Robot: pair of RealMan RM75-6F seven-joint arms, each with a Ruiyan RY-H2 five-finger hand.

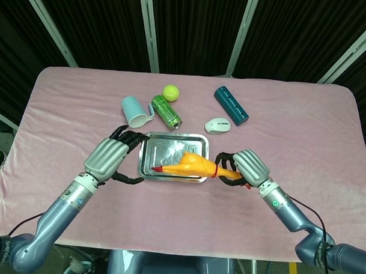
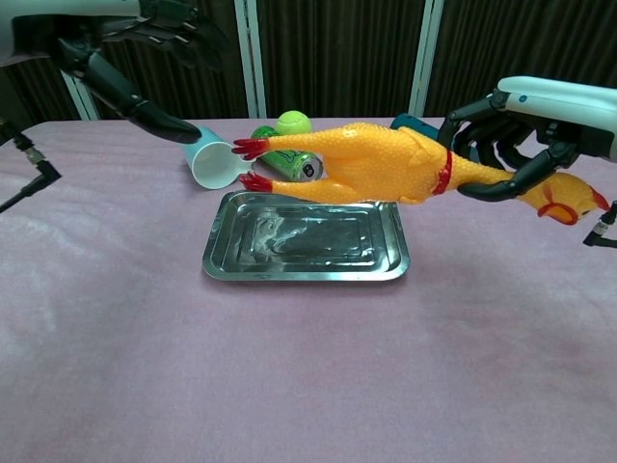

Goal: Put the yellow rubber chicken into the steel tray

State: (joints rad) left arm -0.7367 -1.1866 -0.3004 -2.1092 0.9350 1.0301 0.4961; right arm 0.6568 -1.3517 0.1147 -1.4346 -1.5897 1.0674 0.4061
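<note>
Right now the yellow rubber chicken (image 2: 386, 174) hangs lengthwise in the air above the steel tray (image 2: 220, 253), clear of it, with its red feet pointing left and its head out to the right. From the head view the chicken (image 1: 191, 166) lies over the near right part of the tray (image 1: 145, 148). The right hand (image 2: 521, 135) grips it around the neck, fingers curled over the top and the thumb closing underneath, so the body sticks out to the left of the hand (image 1: 242, 168). The left hand (image 1: 113, 158) hovers just beside the tray's left edge, fingers spread apart and holding nothing; in the chest view it (image 2: 125, 48) shows high at the far left. The tray sits flat on the pink cloth (image 1: 303, 141) that covers the table. Beyond the tray, on the far side, a light blue cup (image 1: 134, 111) lies on its side just beside a green can (image 1: 166, 111), with a yellow-green ball (image 1: 171, 92) behind them. Further right sit a white computer mouse (image 1: 217, 125) and a dark teal cylinder (image 1: 231, 104).
</note>
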